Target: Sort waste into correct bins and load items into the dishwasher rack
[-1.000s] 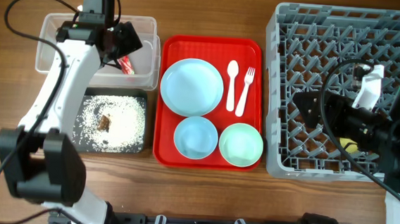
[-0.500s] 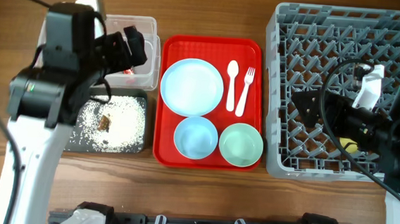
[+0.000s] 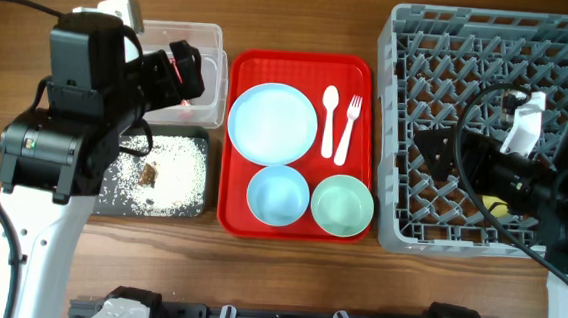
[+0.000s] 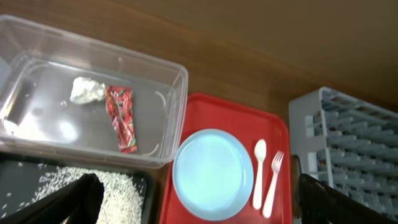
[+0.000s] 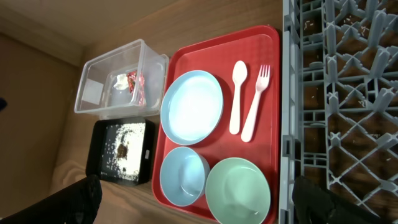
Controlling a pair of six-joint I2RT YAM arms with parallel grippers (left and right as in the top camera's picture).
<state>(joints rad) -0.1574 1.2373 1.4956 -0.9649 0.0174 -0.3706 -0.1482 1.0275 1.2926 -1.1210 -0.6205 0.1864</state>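
Observation:
The red wrapper (image 4: 121, 118) and white tissue (image 4: 87, 90) lie in the clear tub (image 3: 213, 34). Rice crumbs (image 3: 169, 161) and a brown scrap (image 3: 149, 175) lie in the black tray (image 3: 200, 208). The blue plate (image 3: 272, 124), blue bowl (image 3: 278, 194), green bowl (image 3: 342, 204), spoon (image 3: 329, 120) and fork (image 3: 347, 129) sit on the red serving tray. A bit of the yellow cup (image 3: 494, 206) shows in the grey rack (image 3: 402, 47). My left gripper (image 3: 185, 72) is open and empty, raised over the tub's right end. My right gripper (image 3: 435, 150) is open and empty above the rack.
The red serving tray (image 3: 235, 216) lies between the bins and the rack. The right arm and its cable cover the rack's right part. Bare wooden table runs along the front edge.
My left arm has lifted up out of the clear tub, and the red wrapper stays in the tub. The right arm has not moved.

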